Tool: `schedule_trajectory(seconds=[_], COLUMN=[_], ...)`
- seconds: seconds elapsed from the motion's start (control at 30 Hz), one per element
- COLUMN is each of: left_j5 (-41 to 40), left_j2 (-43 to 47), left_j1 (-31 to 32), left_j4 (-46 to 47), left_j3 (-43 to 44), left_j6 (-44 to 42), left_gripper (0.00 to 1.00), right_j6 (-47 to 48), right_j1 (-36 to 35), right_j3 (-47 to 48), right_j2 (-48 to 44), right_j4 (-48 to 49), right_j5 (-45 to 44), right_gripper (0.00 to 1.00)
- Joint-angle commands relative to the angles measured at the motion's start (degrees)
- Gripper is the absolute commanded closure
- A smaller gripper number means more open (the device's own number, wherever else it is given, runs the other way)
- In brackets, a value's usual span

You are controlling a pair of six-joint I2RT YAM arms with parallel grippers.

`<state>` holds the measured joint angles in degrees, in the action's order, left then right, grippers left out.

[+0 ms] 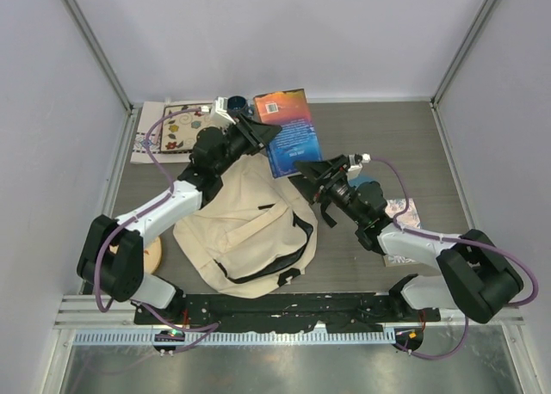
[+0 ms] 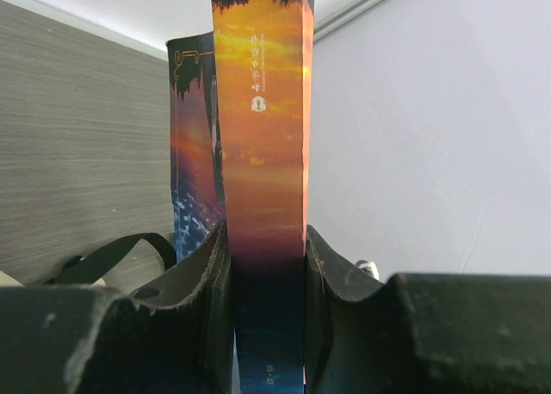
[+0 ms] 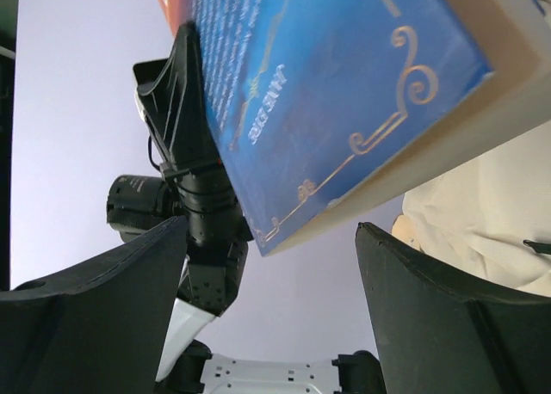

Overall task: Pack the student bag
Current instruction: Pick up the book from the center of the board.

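Observation:
The student bag is a cream fabric backpack with black straps, lying flat in the middle of the table. Above its far edge my left gripper is shut on the spine of a blue and orange book. In the left wrist view the spine stands upright, pinched between both fingers. My right gripper is open just below the book's near corner. In the right wrist view the blue cover hangs over the open gripper without touching it, and the bag shows at the right.
A flower-patterned notebook lies at the back left, with a dark blue round item beside it. A round wooden piece sits by the left arm. A small patterned item lies near the right arm. A black strap loops beside the left fingers.

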<state>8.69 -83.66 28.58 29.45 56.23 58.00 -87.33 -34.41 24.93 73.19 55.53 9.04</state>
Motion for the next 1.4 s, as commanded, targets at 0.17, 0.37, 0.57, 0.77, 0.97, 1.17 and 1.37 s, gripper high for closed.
schedule_trajectory(seconds=[0.17, 0.37, 0.57, 0.77, 0.97, 1.17, 1.37], left_j5=[-0.9, -0.5, -0.8, -0.2, -2.2, -4.5, -5.4], left_j2=[6.8, 6.6, 8.2, 9.9, 11.0, 12.5, 13.1], left_j1=[0.2, 0.3, 0.6, 0.6, 0.8, 0.9, 0.8], left_j4=[16.2, 18.1, 18.6, 18.4, 20.5, 20.6, 19.6], left_j3=[2.1, 1.4, 0.6, -0.9, -4.2, -6.3, -7.6], left_j6=[3.4, 5.5, 5.9, 8.4, 10.3, 10.5, 10.2], left_gripper=[1.00, 1.00, 1.00, 1.00, 1.00, 1.00, 1.00], right_j6=[-5.7, -5.2, -1.5, 0.9, 1.5, 2.6, 3.2], right_j1=[-0.8, -1.3, -1.4, -1.4, -1.5, -1.4, -1.4], right_j3=[2.1, 2.4, 3.7, 5.7, 5.5, 4.8, 6.2], right_j2=[1.1, 1.4, 6.0, 8.5, 11.2, 12.1, 11.4], right_j4=[4.5, 4.4, 11.6, 16.2, 24.0, 28.1, 27.4], right_j5=[-4.9, -7.7, -8.8, -11.6, -13.1, -13.2, -10.0], right_gripper=[0.16, 0.16, 0.18, 0.18, 0.18, 0.27, 0.21])
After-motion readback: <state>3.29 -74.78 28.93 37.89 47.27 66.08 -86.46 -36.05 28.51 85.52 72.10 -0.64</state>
